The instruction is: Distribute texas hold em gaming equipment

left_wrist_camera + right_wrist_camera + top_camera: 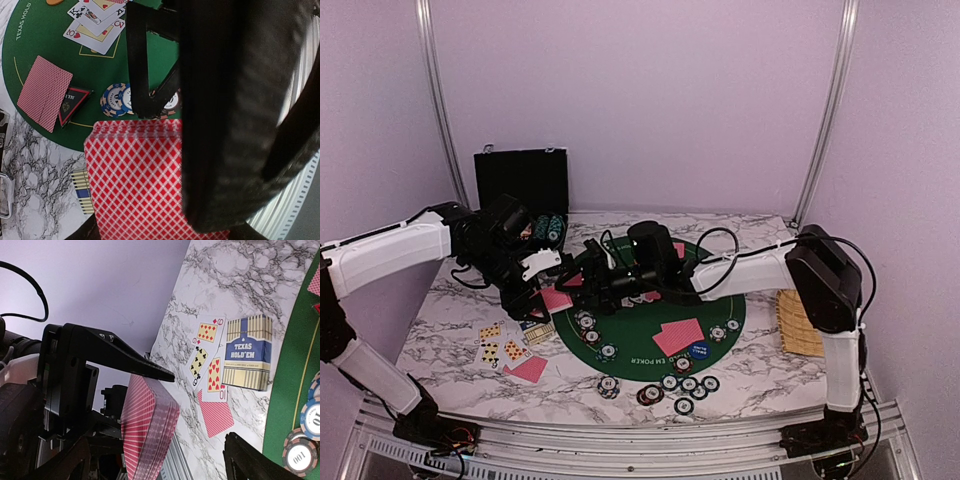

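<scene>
Cards first: a thick red-backed deck (135, 185) is pinched edge-on in the left gripper (542, 285), whose fingers are clamped together on it. It is held up off the table at the left rim of the green felt mat (740, 300). The right gripper (585, 290) has reached across from the other side. Its two fingers stand wide apart with the deck between them, and from where I stand neither seems to touch it.

Under the deck lies a striped card box (248, 352) on the marble table (450, 320), with a few face-up cards (207, 355) fanned just beside it and one face-down card (216, 415) nearby. On the felt, a pair of face-down cards (44, 92) sits with a triangular red-and-black marker (72, 102) touching it, and a few chips (117, 98) lie near that. Another face-down pair (678, 335) lies towards the right of the mat, a blue button (698, 350) just beside it. A cluster of chips (685, 385) lines the near edge. A black case (520, 185) stands open at the back left, and a wicker basket (800, 325) sits at the right.
</scene>
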Motion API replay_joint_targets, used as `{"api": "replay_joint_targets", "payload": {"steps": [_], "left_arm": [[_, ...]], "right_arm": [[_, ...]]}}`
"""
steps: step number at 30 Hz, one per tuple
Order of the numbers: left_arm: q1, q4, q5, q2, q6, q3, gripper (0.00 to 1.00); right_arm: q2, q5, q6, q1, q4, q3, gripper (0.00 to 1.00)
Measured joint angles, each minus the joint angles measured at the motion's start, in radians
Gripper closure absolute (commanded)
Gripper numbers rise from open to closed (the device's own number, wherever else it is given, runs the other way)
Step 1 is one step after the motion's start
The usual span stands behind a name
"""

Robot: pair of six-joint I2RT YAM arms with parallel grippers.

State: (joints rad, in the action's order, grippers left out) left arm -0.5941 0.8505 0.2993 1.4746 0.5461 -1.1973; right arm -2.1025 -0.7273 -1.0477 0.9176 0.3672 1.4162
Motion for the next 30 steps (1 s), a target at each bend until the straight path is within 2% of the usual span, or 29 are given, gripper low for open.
{"api": "replay_joint_targets", "payload": {"steps": [30], "left_arm": [[0.003,-0.008,0.000,-0.001,-0.001,-0.003,1.00]], "right_arm": [[-0.200,-0.039,-0.160,0.045,0.166,0.143,0.17]]}}
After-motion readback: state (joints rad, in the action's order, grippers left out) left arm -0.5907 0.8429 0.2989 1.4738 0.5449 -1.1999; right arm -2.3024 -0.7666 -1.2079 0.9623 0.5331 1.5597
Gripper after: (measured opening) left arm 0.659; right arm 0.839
